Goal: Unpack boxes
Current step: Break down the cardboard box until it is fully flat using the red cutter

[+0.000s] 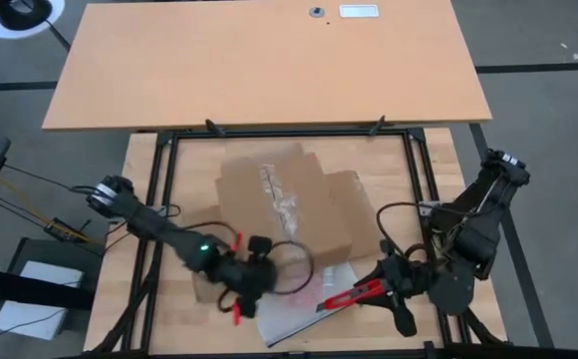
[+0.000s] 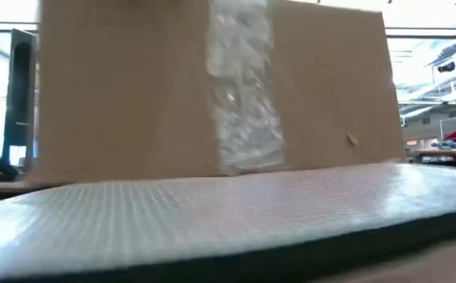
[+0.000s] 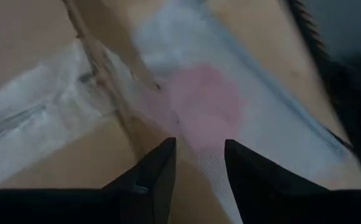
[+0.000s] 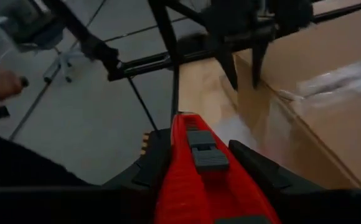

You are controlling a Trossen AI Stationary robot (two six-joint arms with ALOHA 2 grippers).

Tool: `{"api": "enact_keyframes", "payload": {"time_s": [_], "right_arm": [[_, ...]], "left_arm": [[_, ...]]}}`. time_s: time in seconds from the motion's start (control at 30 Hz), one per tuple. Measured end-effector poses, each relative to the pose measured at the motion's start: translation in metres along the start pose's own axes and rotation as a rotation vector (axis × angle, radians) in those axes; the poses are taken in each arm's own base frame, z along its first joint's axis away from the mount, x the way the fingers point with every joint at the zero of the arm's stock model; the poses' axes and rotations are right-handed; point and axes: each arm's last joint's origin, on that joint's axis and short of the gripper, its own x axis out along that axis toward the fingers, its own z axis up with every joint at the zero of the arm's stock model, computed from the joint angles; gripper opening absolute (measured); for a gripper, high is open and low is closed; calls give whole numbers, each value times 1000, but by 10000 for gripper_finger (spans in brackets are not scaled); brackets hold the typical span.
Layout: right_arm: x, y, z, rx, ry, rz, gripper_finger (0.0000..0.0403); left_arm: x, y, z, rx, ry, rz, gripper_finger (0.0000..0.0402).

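The brown carton [image 1: 289,204] lies mid-table, blocking most of the low view. The left gripper [image 3: 199,168], fingers spread and empty, hovers over a clear bag [image 3: 243,118] whose pink contents blur. The right gripper [image 4: 199,168] clamps the red box cutter [image 4: 199,174] near the table's right front.

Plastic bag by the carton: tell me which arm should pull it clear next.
Left, probably. The left claw is open right over the clear plastic bag beside the cardboard carton. The right claw is shut on the red box cutter, so it is occupied.

Brown taped cardboard box [image 1: 289,204] lies mid-table, flaps spread.
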Motion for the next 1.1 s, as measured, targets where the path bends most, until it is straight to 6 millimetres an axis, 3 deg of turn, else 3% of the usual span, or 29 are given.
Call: {"api": "enact_keyframes", "payload": {"time_s": [0.17,0.27,0.37,0.53,0.63,0.7,0.97,1.1], "right_arm": [[-7,-6,-2,32,10,-46,138],[-13,-11,0,22,-4,-83,138],[-17,-17,-1,44,-18,-148,138],[-11,-23,-11,102,-17,-269,138],[-2,-23,-19,125,-75,-362,138],[5,-23,-22,143,-127,-422,138],[46,-11,-52,183,-116,-495,138],[59,-9,-64,143,-90,-523,138]], "left_arm": [[30,38,8,-259,-17,79,147],[32,67,23,-378,-146,92,147],[17,92,39,-423,-209,98,146],[-36,107,55,-369,-108,92,147],[-65,103,56,-333,-40,85,147],[-72,98,54,-321,-1,59,147],[-68,46,11,-141,380,-18,147],[-61,21,-7,-30,449,23,147]]}}
